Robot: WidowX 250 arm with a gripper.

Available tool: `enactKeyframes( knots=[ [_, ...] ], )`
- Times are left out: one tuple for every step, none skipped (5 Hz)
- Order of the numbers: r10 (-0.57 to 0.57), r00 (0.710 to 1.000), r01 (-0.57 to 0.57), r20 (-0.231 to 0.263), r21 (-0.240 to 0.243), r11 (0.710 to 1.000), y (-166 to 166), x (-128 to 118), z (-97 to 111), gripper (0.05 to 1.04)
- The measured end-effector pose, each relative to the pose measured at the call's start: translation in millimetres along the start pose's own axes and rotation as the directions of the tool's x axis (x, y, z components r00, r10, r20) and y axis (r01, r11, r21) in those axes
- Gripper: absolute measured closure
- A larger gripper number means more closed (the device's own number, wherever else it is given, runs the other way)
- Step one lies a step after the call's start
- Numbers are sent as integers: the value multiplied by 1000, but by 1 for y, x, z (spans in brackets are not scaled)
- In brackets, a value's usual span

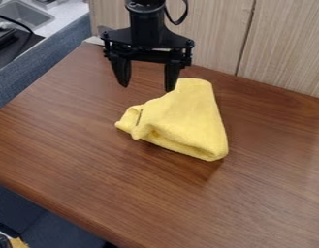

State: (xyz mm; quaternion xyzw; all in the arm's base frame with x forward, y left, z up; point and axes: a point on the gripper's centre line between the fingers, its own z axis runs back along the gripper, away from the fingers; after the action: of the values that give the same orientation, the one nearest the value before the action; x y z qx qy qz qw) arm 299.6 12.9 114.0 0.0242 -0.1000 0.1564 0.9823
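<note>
Black gripper (147,88) up near wall (220,36), jaws spread wide, nothing between. Yellow cloth (184,118) in bunched heap on brown table (77,150), at 5 o'clock from jaws. Long side runs about 10 to 4 o'clock. Can't tell if right tip touches cloth.

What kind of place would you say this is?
Probably a robotics lab or test area: a black robot hand hangs over a wooden table with a yellow cloth on it, and a sink sits in a counter behind.
</note>
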Motion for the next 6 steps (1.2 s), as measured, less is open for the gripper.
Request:
enactKeyframes(
  knots=[
    [3, 1000, -3, -19, 6, 1000, 0, -1, -6, 84],
    [-34, 999, 33, -22, -3, 999, -18, -1, -12, 84],
    [-42, 999, 40, -19, -94, 995, -41, 5, -14, 84],
    [-116, 992, 112, -43, -87, 990, -68, -1, -38, 84],
    [-85, 993, 81, -78, -54, 995, -62, -1, -65, 84],
    [-65, 991, 65, -116, -4, 998, -56, 0, -86, 84]
  ],
)
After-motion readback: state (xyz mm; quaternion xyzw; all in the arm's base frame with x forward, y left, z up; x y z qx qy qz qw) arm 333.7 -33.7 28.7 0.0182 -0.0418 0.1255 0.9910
